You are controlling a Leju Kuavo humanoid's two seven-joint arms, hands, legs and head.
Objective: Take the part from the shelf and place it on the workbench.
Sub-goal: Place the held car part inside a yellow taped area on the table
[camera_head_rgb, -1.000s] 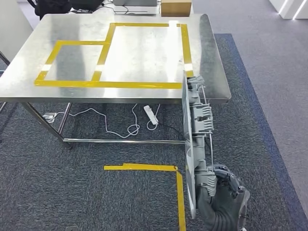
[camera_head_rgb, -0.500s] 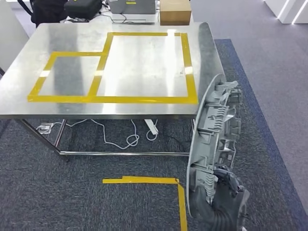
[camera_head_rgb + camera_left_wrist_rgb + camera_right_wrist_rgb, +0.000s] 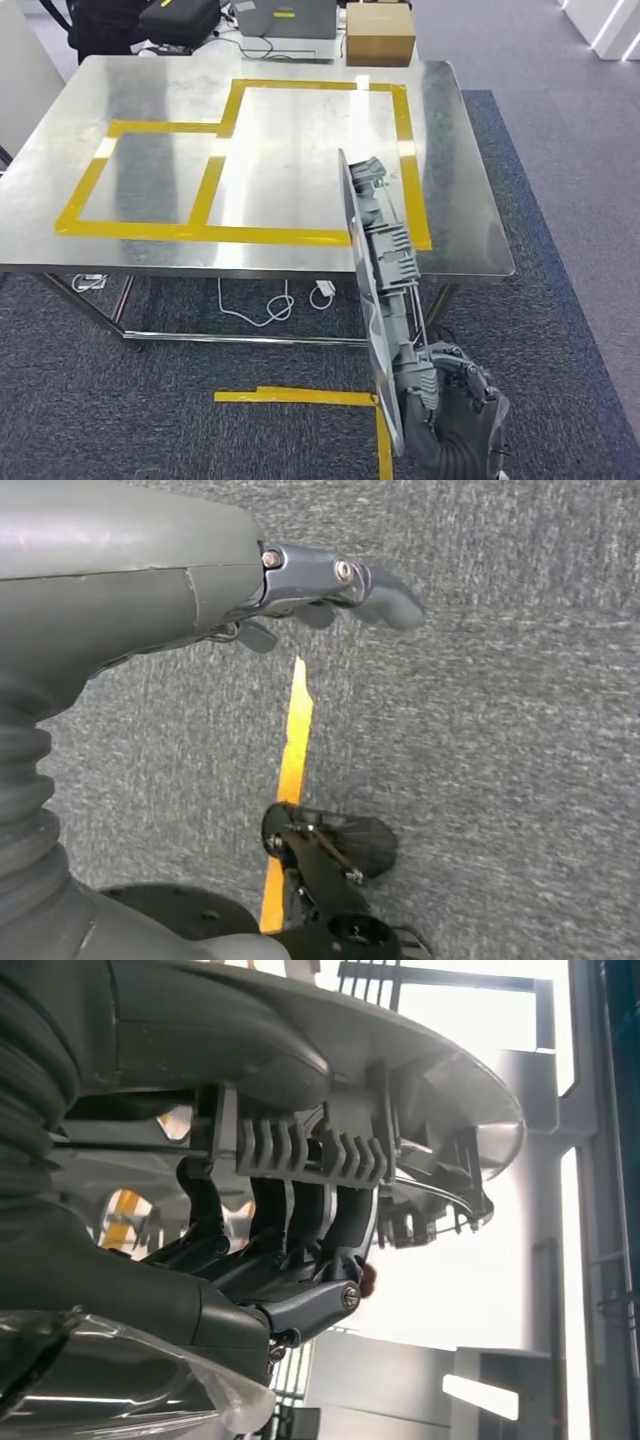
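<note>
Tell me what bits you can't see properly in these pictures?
- Right hand: head view, the frame's bottom edge cuts its wrist; the part covers some fingers.
- Part's flat face: turned edge-on in head view.
- Left hand: wrist view, fingers mostly behind its own cover.

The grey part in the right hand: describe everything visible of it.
The part is a long, grey, plastic-looking moulding: a smooth curved panel with ribs, clips, toothed brackets and thin wire rods on its inner side. It stands on edge, nearly upright. The right hand grips its lower end, fingers curled around a ribbed bracket. Its upper end overlaps the workbench edge; contact is unclear.
</note>
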